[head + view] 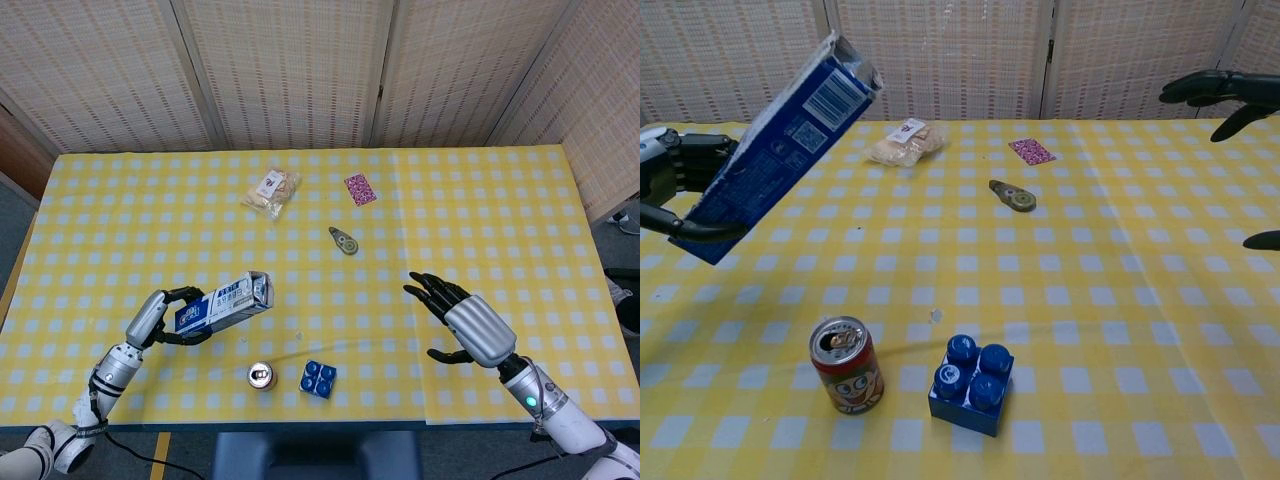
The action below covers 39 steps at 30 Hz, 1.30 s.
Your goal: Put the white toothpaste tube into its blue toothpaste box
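Observation:
My left hand [158, 318] grips the blue toothpaste box [226, 302] by its lower end, above the table's front left. The box lies tilted, its torn open end pointing right and up; in the chest view the box [780, 150] slants across the upper left, with the left hand [675, 178] wrapped round its base. No white toothpaste tube shows in either view, and the box's inside is hidden. My right hand [466, 326] hovers over the front right with fingers spread and nothing in it; only the fingertips [1215, 88] show at the chest view's right edge.
A red drink can [262, 376] and a blue toy block [318, 378] stand near the front edge. Further back lie a grey tape dispenser [344, 241], a snack bag [272, 192] and a pink card [360, 188]. The yellow checked table [500, 210] is backed by wicker screens.

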Tool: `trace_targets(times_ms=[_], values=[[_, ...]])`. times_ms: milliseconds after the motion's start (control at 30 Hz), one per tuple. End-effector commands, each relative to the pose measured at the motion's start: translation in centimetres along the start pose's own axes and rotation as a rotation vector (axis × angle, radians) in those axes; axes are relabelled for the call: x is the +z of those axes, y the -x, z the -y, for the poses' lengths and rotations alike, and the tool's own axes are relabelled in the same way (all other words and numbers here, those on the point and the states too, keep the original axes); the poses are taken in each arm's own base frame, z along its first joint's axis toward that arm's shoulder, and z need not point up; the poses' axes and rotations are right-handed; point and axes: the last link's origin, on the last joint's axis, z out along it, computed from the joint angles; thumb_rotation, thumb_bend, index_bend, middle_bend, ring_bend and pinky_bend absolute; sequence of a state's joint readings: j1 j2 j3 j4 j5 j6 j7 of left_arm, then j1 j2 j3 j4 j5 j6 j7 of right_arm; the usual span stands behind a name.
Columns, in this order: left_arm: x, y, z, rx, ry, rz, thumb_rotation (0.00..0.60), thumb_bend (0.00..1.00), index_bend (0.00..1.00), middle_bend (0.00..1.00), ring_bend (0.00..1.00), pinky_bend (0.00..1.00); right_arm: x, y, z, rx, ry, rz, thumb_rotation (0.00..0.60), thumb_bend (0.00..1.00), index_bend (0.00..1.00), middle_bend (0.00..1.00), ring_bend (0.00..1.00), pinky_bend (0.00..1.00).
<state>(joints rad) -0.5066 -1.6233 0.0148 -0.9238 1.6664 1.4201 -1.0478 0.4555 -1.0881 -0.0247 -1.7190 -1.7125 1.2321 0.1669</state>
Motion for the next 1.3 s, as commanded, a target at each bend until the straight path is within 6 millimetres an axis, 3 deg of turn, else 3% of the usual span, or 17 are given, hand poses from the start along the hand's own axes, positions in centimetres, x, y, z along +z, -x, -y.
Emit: trace_targets(times_ms=[33,267,467,767,1133,1300], values=[[-0.5,0.1,1.6,0.069,-0.054,0.022,0.600,0.22,0.75,0.79,0.62,0.75,-0.2,-0.1,-0.1,-0.002,0.004,-0.003,0.600,0.20,0.00,0.00,0.00,0.19],[-0.9,-0.2,3.0,0.125,-0.083,0.023,0.600,0.22,0.75,0.79,0.62,0.75,-0.9,-0.4,-0.8,-0.050,0.042,-0.033,0.600,0.20,0.00,0.00,0.00,0.18],[-1.5,-0.4,3.9,0.168,-0.100,0.024,0.600,0.22,0.75,0.79,0.62,0.75,-2.5,1.3,-2.4,-0.115,0.165,-0.060,0.600,0.20,0.00,0.00,0.00,0.01],[-2.0,0.0,4.9,0.279,-0.113,0.078,0.600,0.22,0.75,0.79,0.61,0.73,-3.5,3.5,-4.2,-0.098,0.242,-0.046,0.600,0.20,0.00,0.00,0.00,0.00],[-1.6,1.0,6.1,0.413,-0.158,0.121,0.600,0.22,0.75,0.79,0.61,0.73,-3.5,3.7,-4.3,-0.061,0.215,-0.037,0.600,0.20,0.00,0.00,0.00,0.00],[-1.6,1.5,6.2,0.433,-0.166,0.125,0.600,0.22,0.71,0.79,0.57,0.66,-3.5,3.6,-4.3,-0.060,0.210,-0.043,0.600,0.20,0.00,0.00,0.00,0.00]])
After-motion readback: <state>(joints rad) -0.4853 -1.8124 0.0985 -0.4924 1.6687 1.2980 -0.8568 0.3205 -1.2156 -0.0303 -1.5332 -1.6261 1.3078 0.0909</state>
